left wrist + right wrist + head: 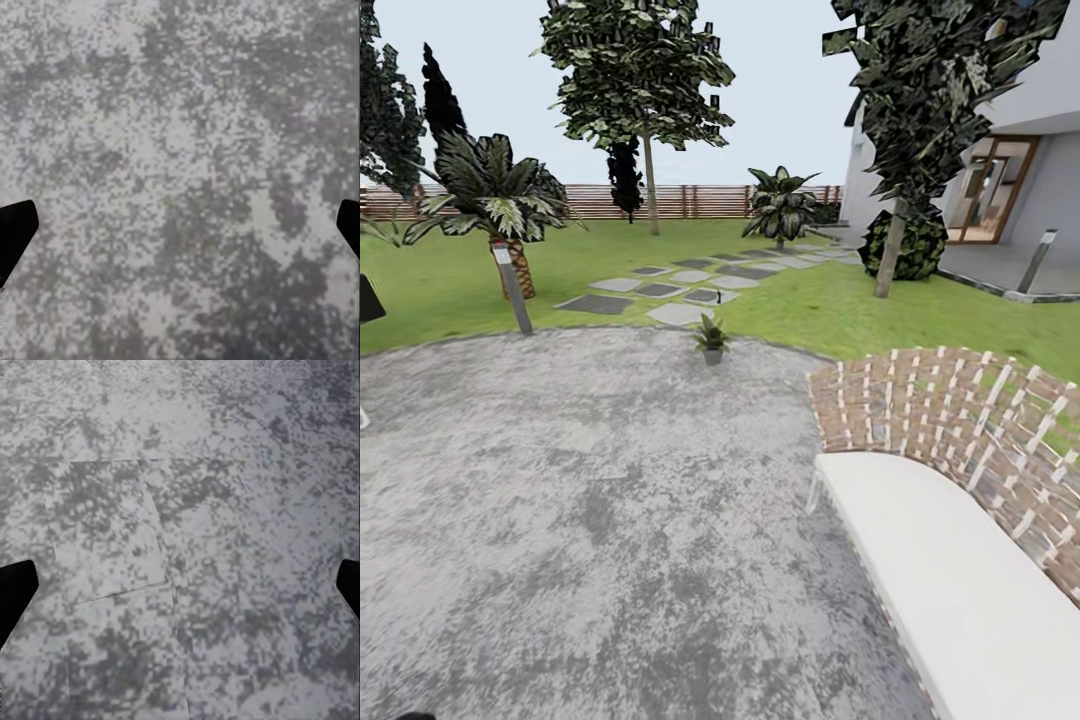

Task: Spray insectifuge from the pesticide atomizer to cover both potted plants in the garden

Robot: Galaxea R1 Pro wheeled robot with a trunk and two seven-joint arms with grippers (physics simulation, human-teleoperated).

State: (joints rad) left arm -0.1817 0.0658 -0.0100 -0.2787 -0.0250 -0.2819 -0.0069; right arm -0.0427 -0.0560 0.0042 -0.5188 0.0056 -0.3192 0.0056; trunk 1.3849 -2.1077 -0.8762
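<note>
- The head view is looking out over a round grey stone patio (590, 500) in the garden, with green lawn (450, 280) lying beyond its curved edge.
- One potted plant (711, 337), a low green rosette in a small grey pot, is standing at the far edge of the patio, right where the stone is meeting the grass.
- Just beyond it, a small dark upright thing (719, 297) is standing on a stepping stone; it is too small to tell whether this is the spray bottle.
- Pale and dark stepping stones (660, 290) are running away across the lawn toward a brown slatted fence (690, 200).
- A woven chair with a white cushion (960, 560) is sitting at the near right on the patio.
- A palm-like plant (495, 195) is growing at the left, with a short grey post (512, 285) beside it; a white house (1020, 170) is standing at the right behind a dark tree (920, 90).
- The left gripper (180, 232) is hanging over bare mottled stone; its black fingers (15, 232) are sitting wide apart at the picture's two edges, holding nothing.
- The right gripper (180, 592) is likewise over the stone, its fingers (15, 589) spread wide and empty.
</note>
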